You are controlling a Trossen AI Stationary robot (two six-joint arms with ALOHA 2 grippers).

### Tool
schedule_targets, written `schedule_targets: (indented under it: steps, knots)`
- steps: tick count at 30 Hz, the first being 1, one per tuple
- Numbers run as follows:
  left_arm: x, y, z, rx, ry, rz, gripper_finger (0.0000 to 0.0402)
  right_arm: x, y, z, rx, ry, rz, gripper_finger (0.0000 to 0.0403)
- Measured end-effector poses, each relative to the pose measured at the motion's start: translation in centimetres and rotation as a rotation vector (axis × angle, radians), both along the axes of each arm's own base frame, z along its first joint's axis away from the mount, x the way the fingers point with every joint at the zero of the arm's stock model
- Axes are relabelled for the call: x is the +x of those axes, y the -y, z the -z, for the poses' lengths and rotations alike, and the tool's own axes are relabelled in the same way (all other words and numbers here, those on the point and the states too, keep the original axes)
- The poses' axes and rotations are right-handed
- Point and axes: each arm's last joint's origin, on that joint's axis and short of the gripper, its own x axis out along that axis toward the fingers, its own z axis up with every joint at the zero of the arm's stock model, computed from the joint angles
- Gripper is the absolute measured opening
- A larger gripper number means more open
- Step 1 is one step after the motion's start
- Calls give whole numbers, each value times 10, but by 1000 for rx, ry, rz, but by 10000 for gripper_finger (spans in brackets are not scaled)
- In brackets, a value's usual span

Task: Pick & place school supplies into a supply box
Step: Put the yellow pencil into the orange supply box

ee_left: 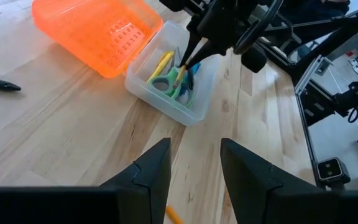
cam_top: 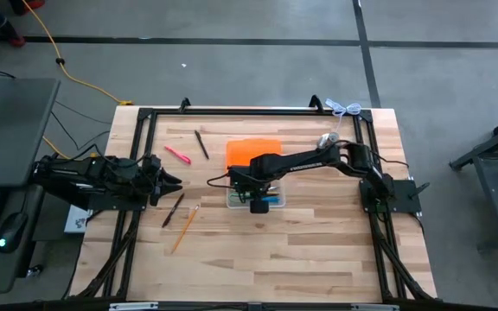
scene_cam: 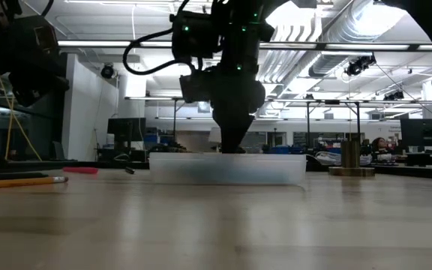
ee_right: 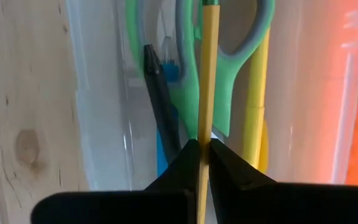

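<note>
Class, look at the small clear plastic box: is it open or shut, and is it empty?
Open, not empty. The clear plastic box has its orange lid flipped flat beside it; green-handled scissors and pens lie inside.

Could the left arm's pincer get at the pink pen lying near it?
Probably yes. The left pincer is open and holds nothing, and the pink pen lies on bare table close by, with nothing between them. The right pincer is busy over the box.

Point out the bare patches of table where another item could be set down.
The widest bare stretch is the near strip of the table, below the supply box. The right side, beyond the right arm, is also bare. Crowded: the left part, with pink pen, two black pens and a pencil.
</note>
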Motion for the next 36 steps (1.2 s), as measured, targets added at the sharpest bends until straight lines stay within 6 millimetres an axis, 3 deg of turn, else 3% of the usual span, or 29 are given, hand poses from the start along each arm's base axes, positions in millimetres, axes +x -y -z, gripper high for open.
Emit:
schedule_targets:
  steps: [24,36]
  knots:
    - [-1,0,2,4,-25,0,170,1,0,0,-5,14,2,10]
    - [-1,0,2,4,-25,0,170,1,0,0,-6,13,2,90]
